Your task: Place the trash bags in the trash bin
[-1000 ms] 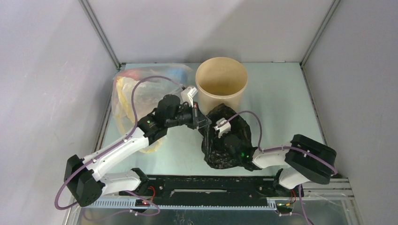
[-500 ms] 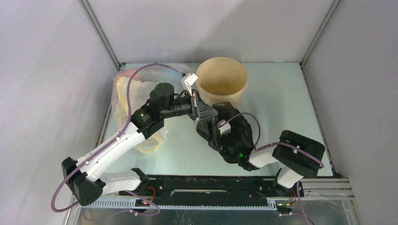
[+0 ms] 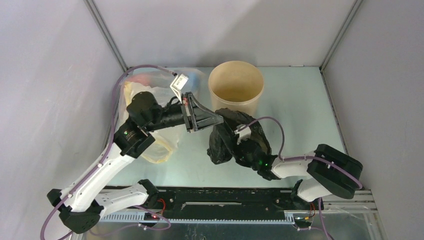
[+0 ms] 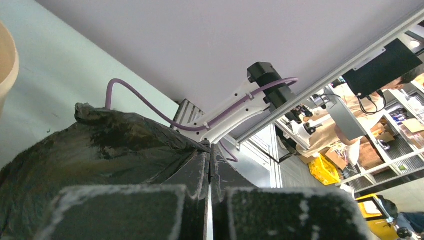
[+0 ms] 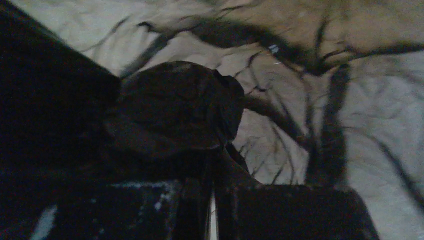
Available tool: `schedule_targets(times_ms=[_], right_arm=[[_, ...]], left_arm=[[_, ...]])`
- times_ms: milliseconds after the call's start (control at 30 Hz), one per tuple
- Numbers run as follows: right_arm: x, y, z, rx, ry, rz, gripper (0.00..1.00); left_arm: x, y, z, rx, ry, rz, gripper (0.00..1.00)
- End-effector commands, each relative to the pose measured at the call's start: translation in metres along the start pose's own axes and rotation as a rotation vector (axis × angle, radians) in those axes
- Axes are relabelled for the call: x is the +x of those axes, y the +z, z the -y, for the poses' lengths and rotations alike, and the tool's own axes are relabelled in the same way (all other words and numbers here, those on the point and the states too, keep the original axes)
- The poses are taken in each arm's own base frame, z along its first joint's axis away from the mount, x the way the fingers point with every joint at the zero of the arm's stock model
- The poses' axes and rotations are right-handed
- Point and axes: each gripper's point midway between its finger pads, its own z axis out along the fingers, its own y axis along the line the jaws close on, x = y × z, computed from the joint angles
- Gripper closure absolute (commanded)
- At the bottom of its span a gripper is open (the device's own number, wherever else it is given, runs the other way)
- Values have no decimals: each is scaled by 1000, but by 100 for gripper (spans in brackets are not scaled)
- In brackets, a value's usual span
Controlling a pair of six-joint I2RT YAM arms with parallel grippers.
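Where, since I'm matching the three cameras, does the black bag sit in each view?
Top external: the bag lies at centre, just nearer than the bin.
Left wrist: the bag is a crinkled mass at lower left.
Right wrist: the bag shows as dark folds across left and centre.
Shared landmark: the bin, whose tan rim cuts the left wrist view's left edge; it is not clearly seen in the right wrist view.

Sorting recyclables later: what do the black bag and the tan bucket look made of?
The black bag looks like thin glossy plastic film: sharp crinkles, bright highlights. The bucket is matte tan with smooth walls, perhaps paperboard or plastic; cannot tell which.
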Motion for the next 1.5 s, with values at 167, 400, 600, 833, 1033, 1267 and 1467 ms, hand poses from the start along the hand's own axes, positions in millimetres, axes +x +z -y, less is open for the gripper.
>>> schedule_targets(times_ms=[167,400,600,833,1033,1267,1467], right_arm=[[-53,-22,-21,-76,48,91,100],[-81,-39,-23,-86,43,113,100],[-89,-48,-32,-141,53,106,100],[-84,-55,-9,-37,94,74,100],[-95,-77,10,-4,153,89,98],[-93,-103,22,-6,237,65,63],[-81,-121,51,131,375,-15,40]], left_arm=[[6,0,-10,-26,23,-15,100],[6,2,-17,-57,31,-28,100],[-6,-3,-6,-62,74,-9,100],[-4,-11,-12,-115,109,-20,100],[19,-24,-34,-201,118,-64,100],[59,-38,-61,-254,84,-117,100],[85,-50,-75,-284,62,-158,100]])
